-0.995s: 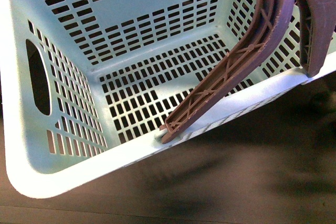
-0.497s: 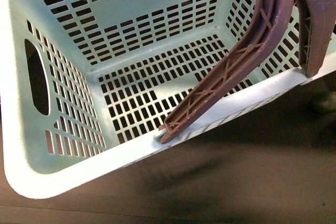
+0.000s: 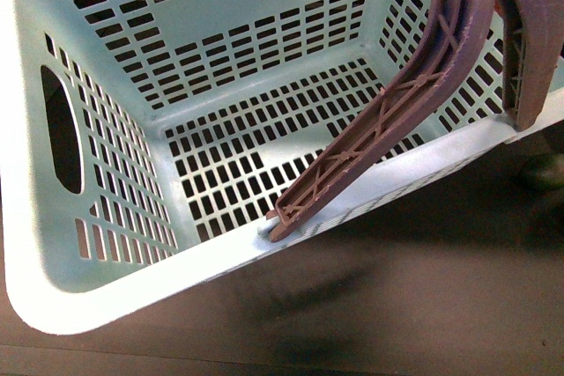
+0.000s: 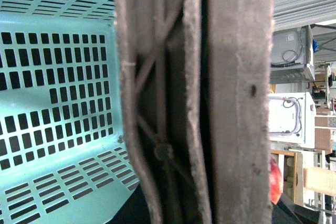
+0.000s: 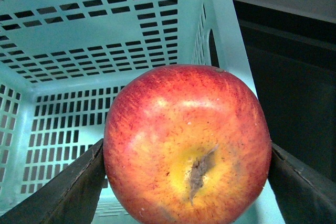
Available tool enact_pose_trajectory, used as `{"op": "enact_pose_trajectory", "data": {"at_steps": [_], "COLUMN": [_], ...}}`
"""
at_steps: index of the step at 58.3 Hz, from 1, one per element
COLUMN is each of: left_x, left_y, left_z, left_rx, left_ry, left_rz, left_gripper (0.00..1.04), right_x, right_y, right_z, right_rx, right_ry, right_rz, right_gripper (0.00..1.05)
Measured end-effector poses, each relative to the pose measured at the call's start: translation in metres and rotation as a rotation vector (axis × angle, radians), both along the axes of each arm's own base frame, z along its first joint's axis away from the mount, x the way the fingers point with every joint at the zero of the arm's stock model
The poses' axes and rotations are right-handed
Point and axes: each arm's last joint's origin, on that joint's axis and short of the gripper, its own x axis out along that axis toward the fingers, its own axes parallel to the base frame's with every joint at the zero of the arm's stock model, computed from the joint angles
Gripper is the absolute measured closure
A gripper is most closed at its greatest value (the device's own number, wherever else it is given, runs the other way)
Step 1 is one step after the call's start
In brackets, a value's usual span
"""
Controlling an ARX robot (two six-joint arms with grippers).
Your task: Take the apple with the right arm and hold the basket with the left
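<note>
The mint-turquoise basket [image 3: 220,68] fills the front view, tilted and held off the dark table. Its two brownish-purple ribbed handles [image 3: 441,50] are swung up together at the upper right. No gripper shows in the front view. In the left wrist view the handles [image 4: 236,103] fill the middle, my left gripper is shut on them, and its dark fingertips show at the bottom. The basket's slotted floor [image 4: 52,129] lies beyond. My right gripper [image 5: 186,182] is shut on the red apple [image 5: 186,145], with dark fingers [image 5: 68,192] on either side. It holds the apple close over the basket's inside [image 5: 105,40]. A sliver of the apple [image 4: 275,182] shows past the handles.
The dark table [image 3: 397,305] lies under and in front of the basket. A dim, dark round shape [image 3: 542,169] sits at the right edge by the basket's corner. White appliances [image 4: 286,119] and shelving stand in the far background of the left wrist view.
The basket has shifted only slightly. The dim round shape at the right edge is still in view beside the basket's corner.
</note>
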Motion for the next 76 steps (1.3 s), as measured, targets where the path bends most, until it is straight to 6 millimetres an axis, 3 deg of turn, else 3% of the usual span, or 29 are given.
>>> {"op": "enact_pose_trajectory", "data": {"at_steps": [4, 28, 61, 67, 76], "left_x": [0.000, 0.001, 0.000, 0.000, 0.000], "left_y": [0.000, 0.000, -0.001, -0.001, -0.001], "left_z": [0.000, -0.002, -0.002, -0.002, -0.002], "left_rx": [0.000, 0.012, 0.004, 0.003, 0.001], "left_ry": [0.000, -0.001, 0.006, 0.006, 0.008], "left_rz": [0.000, 0.006, -0.001, -0.001, 0.000], "left_gripper": [0.90, 0.90, 0.90, 0.90, 0.90], "right_x": [0.000, -0.019, -0.019, -0.027, -0.047], "right_y": [0.000, -0.041, -0.041, -0.044, -0.050], "right_z": [0.000, 0.037, 0.039, 0.030, 0.010], "right_rx": [-0.005, -0.061, -0.069, 0.043, 0.099], "right_ry": [0.002, -0.090, -0.103, -0.318, -0.393], "right_rz": [-0.011, -0.216, -0.213, -0.302, -0.319], "right_gripper": [0.08, 0.09, 0.09, 0.27, 0.52]}}
